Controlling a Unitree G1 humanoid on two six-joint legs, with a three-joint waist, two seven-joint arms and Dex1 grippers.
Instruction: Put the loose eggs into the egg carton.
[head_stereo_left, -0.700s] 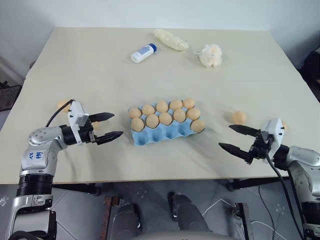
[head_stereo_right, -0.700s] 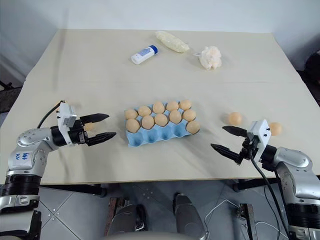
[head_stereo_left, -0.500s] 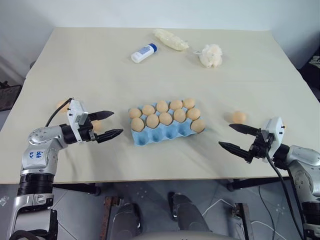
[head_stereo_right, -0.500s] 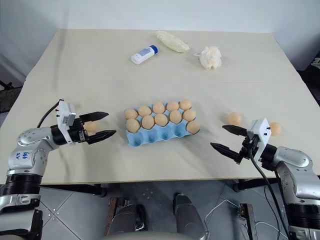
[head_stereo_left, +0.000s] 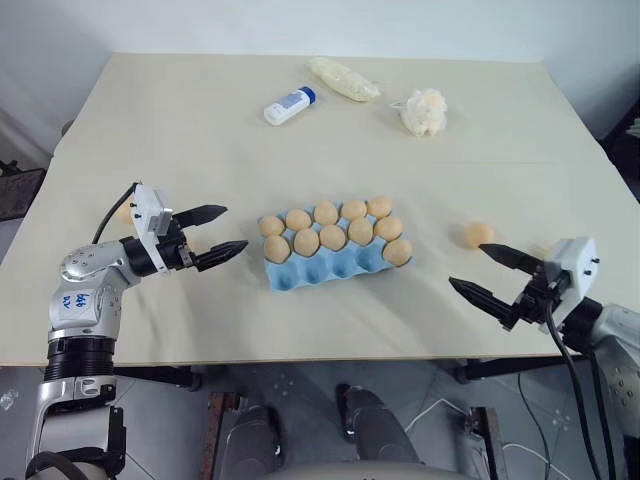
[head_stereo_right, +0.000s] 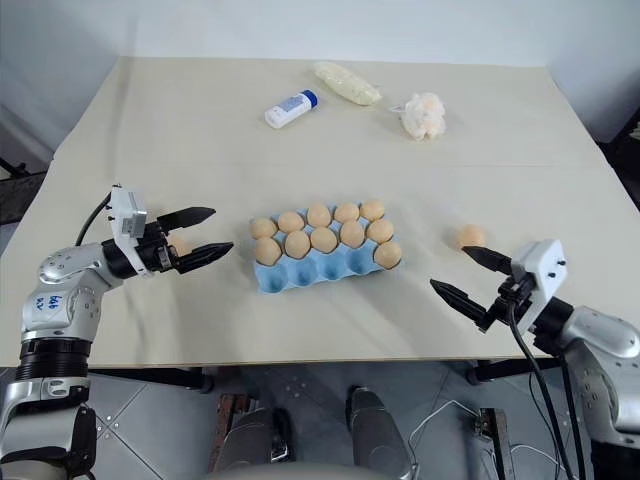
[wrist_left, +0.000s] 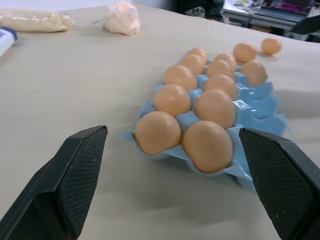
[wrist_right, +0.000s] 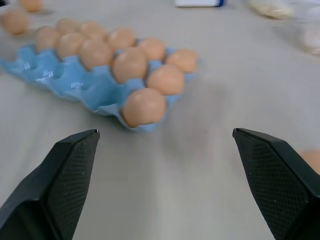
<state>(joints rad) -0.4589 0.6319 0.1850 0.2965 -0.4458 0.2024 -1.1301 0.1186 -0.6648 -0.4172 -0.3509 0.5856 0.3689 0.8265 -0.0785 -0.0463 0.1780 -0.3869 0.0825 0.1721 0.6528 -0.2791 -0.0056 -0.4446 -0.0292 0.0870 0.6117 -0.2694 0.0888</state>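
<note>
the egg carton sits near the middle of the table, its two far rows full and one egg at the right end of the near row; the other near cups are bare. loose eggs lie either side: one right of the carton, just beyond the right gripper, and one on the left partly hidden behind the left gripper, not visibly pinched. both grippers hover level with jaws spread wide, holding nothing. the eggs look light, smooth and brittle, and would likely roll or slip from a skewed pinch; the safest hold seems to be across the widest part, closing gently. a white bottle, a cream bag and a fluffy lump sit at the far side.
</note>
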